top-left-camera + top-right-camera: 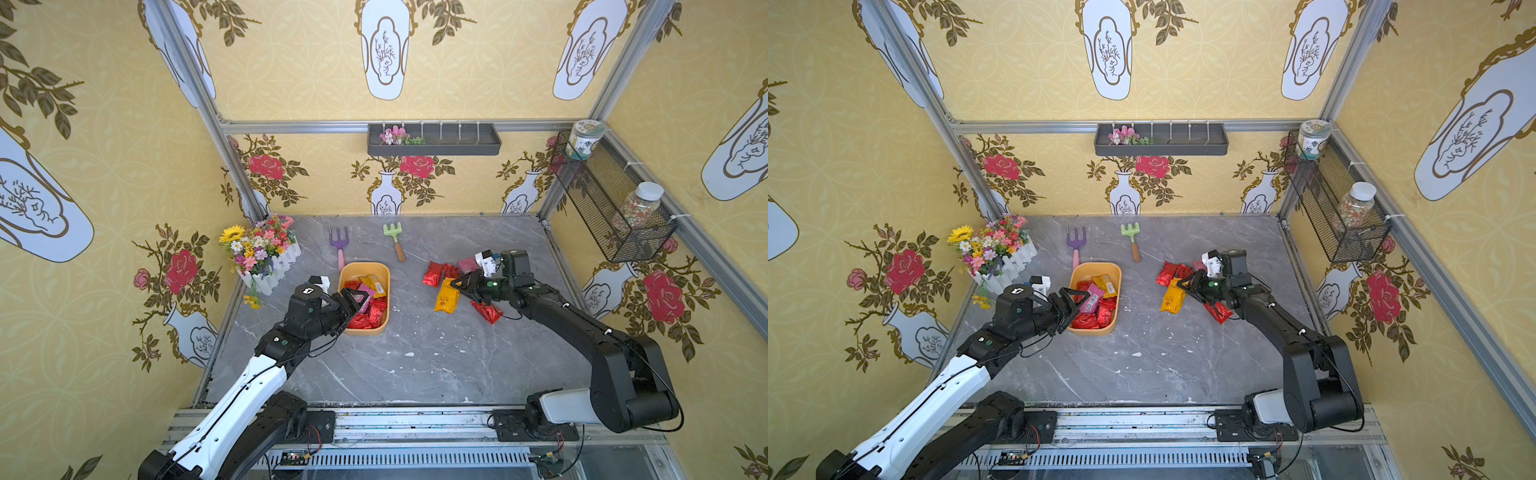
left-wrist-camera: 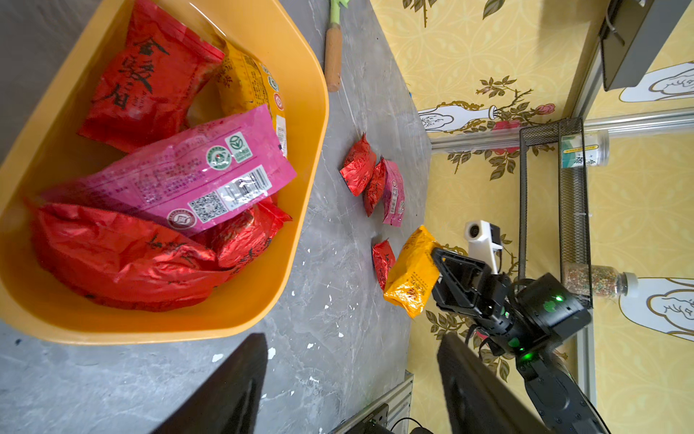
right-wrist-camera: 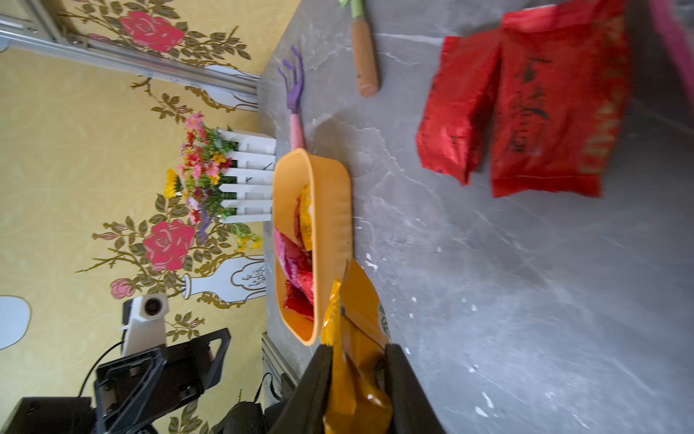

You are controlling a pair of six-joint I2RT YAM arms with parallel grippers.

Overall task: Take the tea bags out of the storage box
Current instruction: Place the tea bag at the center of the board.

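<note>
While right pincer (image 3: 358, 353) clamps a crinkly orange tea bag (image 1: 446, 297) | left pincer (image 2: 353, 345) spread, empty

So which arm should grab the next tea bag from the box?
Left, most likely. The left gripper is open and empty, at the edge of the box, close to the bags inside. The right gripper is shut on a yellow bag, well away from the box.

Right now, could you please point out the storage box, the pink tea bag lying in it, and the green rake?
storage box (image 1: 368, 331): a top view, near wall.
pink tea bag (image 2: 180, 176): left wrist view, printed middle.
green rake (image 1: 399, 250): a top view, wooden handle.
</note>
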